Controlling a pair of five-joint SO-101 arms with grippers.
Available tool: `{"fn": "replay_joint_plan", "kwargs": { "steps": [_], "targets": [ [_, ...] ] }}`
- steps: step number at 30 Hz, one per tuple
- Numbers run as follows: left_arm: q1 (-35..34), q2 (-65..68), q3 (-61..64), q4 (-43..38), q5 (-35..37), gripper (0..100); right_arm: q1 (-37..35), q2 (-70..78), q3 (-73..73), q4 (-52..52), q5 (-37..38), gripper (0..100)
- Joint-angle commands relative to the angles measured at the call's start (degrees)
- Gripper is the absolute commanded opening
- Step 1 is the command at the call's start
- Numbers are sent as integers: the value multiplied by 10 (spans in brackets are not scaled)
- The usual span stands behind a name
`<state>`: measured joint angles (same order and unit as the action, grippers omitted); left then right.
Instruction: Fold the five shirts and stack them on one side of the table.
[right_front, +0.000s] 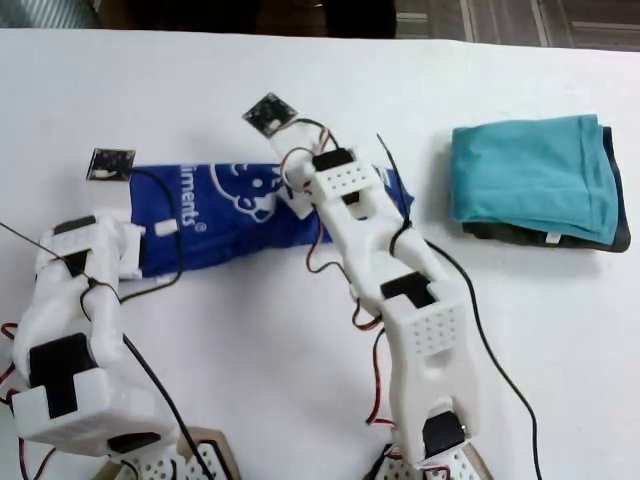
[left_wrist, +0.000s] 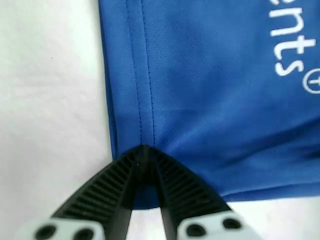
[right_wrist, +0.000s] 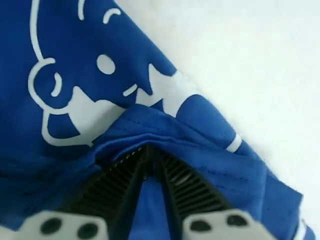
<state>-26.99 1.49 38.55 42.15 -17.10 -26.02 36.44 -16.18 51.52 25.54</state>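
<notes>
1. The left gripper (left_wrist: 144, 156) is closed to a point. Its two ribbed black fingers (left_wrist: 112, 185) meet at the tips and pinch the edge of the blue shirt (right_front: 240, 215), right where a double stitched seam runs into that edge.
2. The right gripper (right_wrist: 149, 154) is closed down on the same garment. Its fingertips meet under a bunched, stitched fold, and a strip of blue cloth shows between the fingers behind the tips.
3. In the high view, the left arm's gripper sits at the shirt's 9 o'clock end and the right arm's a little to the 3 o'clock side of its middle.
4. The blue shirt lies on the white table (right_front: 300, 80) as a long, narrow folded band running from 9 o'clock to 3 o'clock, a little toward 10 o'clock of the table's middle. White lettering and a white cartoon outline are printed on its upper face. The cloth lies mostly flat and is puckered where each gripper holds it.
5. At about 2 o'clock, well apart from the blue shirt, a folded teal shirt (right_front: 530, 175) rests on a folded dark shirt (right_front: 612, 238). The dark edge shows along the pile's 3 and 6 o'clock sides. How many garments lie beneath the teal one cannot be told.
</notes>
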Motion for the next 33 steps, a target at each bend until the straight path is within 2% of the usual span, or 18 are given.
{"fn": "replay_joint_plan", "kwargs": {
  "steps": [1,6,11,16,25,28,33],
  "targets": [
    [-8,-2,-2,-7,4,26,7,-35,-55,39,-4,20],
    [-8,-2,-2,-7,4,26,3,-102,-89,157,-4,20],
    [-8,-2,-2,-7,4,26,-17,-109,-87,223,-4,20],
    [-8,-2,-2,-7,4,26,-41,-51,-93,222,-4,20],
    [-8,-2,-2,-7,4,26,-46,17,-94,120,-4,20],
    [-8,-2,-2,-7,4,26,-36,-13,-106,153,-4,20],
    [-8,-2,-2,-7,4,26,-7,-113,-127,269,-1,20]
  ]
}}
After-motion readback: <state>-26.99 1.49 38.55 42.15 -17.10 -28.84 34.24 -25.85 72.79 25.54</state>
